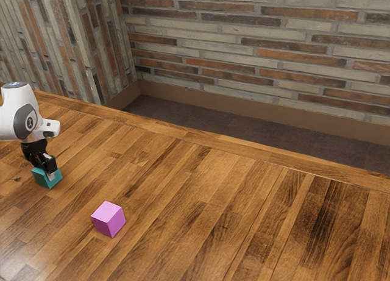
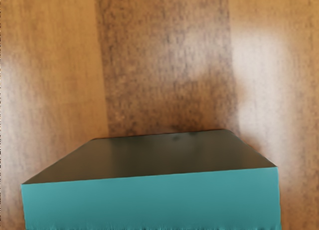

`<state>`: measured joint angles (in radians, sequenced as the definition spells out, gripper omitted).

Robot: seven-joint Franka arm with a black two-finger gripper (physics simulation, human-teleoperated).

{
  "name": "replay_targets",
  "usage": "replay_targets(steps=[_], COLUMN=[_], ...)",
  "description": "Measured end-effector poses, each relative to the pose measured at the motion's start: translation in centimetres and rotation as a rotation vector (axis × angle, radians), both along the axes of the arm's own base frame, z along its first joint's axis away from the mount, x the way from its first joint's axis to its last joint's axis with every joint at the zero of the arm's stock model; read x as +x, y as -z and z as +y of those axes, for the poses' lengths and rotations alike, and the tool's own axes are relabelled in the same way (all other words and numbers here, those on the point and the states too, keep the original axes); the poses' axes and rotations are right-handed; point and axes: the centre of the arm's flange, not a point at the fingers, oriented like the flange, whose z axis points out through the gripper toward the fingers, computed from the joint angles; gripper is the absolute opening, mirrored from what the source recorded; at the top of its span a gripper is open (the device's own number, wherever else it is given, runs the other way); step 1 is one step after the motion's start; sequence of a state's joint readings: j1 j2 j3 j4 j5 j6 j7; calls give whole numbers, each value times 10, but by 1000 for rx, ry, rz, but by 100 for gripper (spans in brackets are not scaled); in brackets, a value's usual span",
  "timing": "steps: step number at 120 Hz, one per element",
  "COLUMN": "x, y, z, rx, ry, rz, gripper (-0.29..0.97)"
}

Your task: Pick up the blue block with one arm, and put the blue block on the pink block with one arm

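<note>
- The claw [image 1: 41, 164] is low at the exterior view's left, right on top of the teal-blue block [image 1: 46, 180]. I cannot tell whether it has clamped.
- That block looks to be on the worktop [image 1: 231, 220].
- A centred, square grip and a straight lift should come before carrying.
- The pink block [image 1: 108, 219] lies apart, left of centre in the exterior view's lower part.

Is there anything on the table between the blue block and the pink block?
No. In the exterior view, the stretch of wooden table between the blue block and the pink block is bare.
</note>
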<state>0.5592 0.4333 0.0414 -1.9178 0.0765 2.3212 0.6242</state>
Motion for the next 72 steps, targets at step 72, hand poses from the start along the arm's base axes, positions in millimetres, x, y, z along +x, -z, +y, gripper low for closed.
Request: replay_targets(steps=[72], x=[-1], y=[-70], z=[-38], rx=[-12], ry=[-9], rz=[-46], gripper=[35])
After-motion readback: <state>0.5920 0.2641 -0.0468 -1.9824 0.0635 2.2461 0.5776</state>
